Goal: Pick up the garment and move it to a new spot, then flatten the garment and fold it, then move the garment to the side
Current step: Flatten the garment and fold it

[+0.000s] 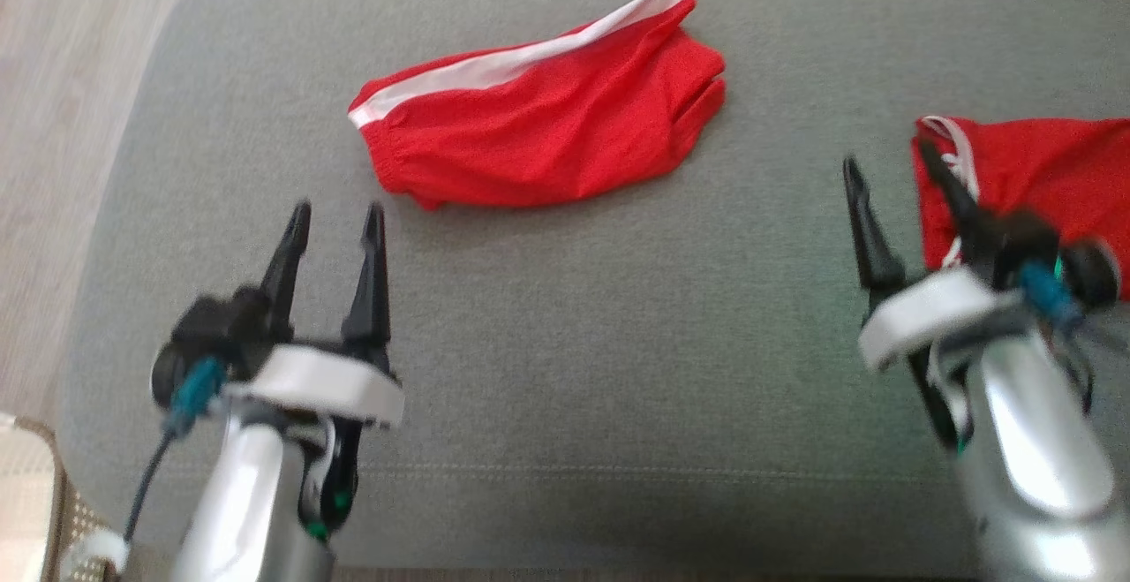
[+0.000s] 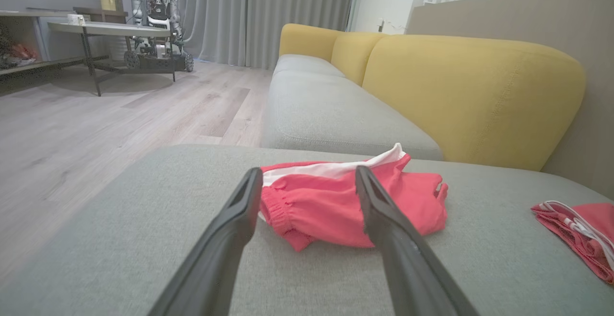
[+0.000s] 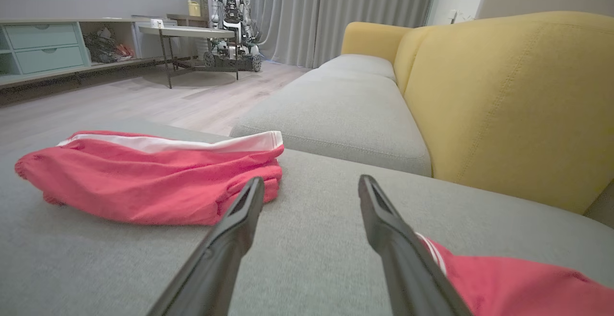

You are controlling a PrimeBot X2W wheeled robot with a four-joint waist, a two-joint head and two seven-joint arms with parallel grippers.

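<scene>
A red garment with a white stripe lies folded on the grey sofa cushion, toward the back middle. The same garment appears past my left gripper's fingers, and on the left as the garment in the right wrist view. My left gripper hovers open just in front of the garment's near left corner, nothing between its fingers. On the right, my right gripper is open, its right finger over the edge of a second red garment.
The second red garment with white trim lies at the cushion's right side, seen too as the red cloth in the left wrist view. A yellow backrest stands behind. Wooden floor lies past the cushion's left edge. Another robot stands by a table far off.
</scene>
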